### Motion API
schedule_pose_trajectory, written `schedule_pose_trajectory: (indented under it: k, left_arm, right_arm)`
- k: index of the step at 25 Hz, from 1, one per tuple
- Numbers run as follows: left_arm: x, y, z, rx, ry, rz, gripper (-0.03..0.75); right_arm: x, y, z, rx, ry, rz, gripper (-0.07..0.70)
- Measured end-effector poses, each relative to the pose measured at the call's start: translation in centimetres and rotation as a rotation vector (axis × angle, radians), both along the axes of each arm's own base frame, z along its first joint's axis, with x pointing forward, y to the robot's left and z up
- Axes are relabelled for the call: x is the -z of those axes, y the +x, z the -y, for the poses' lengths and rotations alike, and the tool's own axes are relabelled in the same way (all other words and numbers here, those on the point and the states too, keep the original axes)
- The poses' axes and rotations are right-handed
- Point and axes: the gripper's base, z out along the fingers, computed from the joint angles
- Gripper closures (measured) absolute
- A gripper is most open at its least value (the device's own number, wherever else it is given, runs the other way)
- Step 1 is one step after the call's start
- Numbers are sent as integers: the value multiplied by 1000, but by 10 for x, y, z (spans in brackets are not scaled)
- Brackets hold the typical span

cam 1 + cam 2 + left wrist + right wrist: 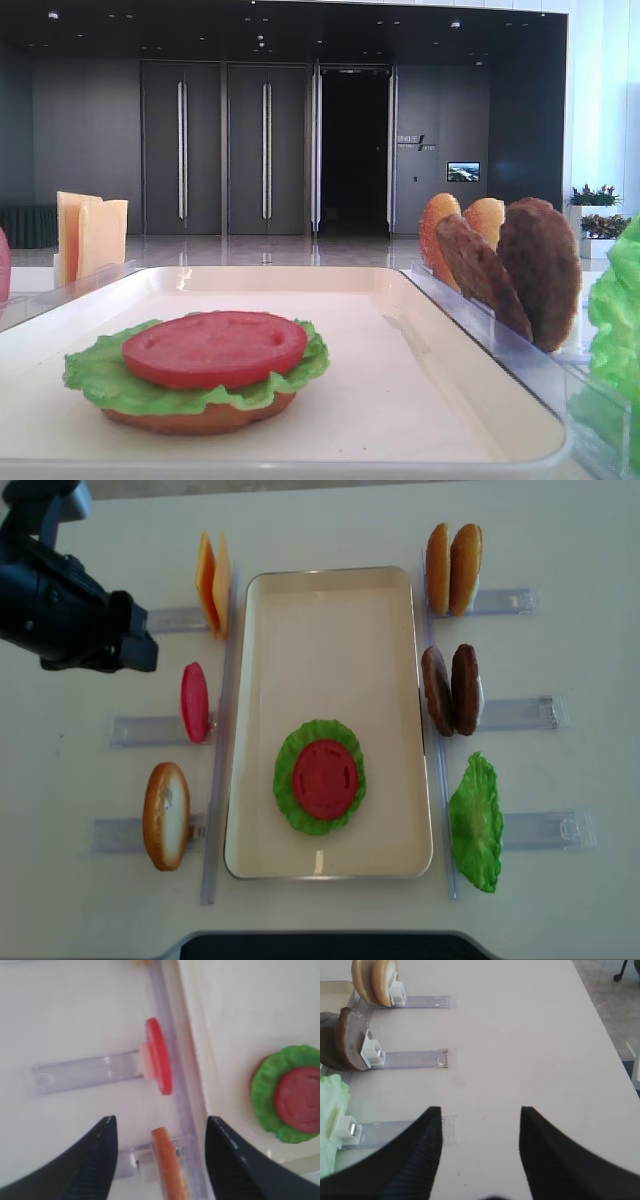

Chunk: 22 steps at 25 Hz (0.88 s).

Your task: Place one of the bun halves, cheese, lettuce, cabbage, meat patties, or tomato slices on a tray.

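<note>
On the cream tray (330, 640) a tomato slice (325, 778) lies on lettuce (290, 800) over a bun half (200, 417). Left of the tray, cheese (214, 588), a tomato slice (194, 702) and a bun half (166, 815) stand in racks. To its right stand two bun halves (453, 568), two meat patties (450, 690) and lettuce (477, 822). My left gripper (161, 1127) is open above the racked tomato slice, not touching it. My right gripper (480, 1120) hangs open over bare table.
Clear plastic racks (140, 728) stick out sideways from both long sides of the tray. The left arm's dark body (60, 595) fills the overhead view's upper left. In the right wrist view the table edge (607, 1035) runs down the right side.
</note>
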Motion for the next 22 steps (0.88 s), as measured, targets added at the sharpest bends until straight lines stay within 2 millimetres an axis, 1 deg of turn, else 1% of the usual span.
schedule_pose_trajectory:
  k: [6, 16, 18, 22]
  left_arm:
    - [2, -4, -14, -37, 154, -52, 297]
    - [1, -3, -24, -66, 223, -44, 306]
    - [1, -3, -33, -107, 216, -50, 305]
    - [1, -4, -61, -238, 178, -67, 306]
  right_arm:
    - [0, 0, 0, 0, 0, 0, 262]
    - [0, 0, 0, 0, 0, 0, 262]
    - [0, 0, 0, 0, 0, 0, 262]
    - [0, 0, 0, 0, 0, 0, 262]
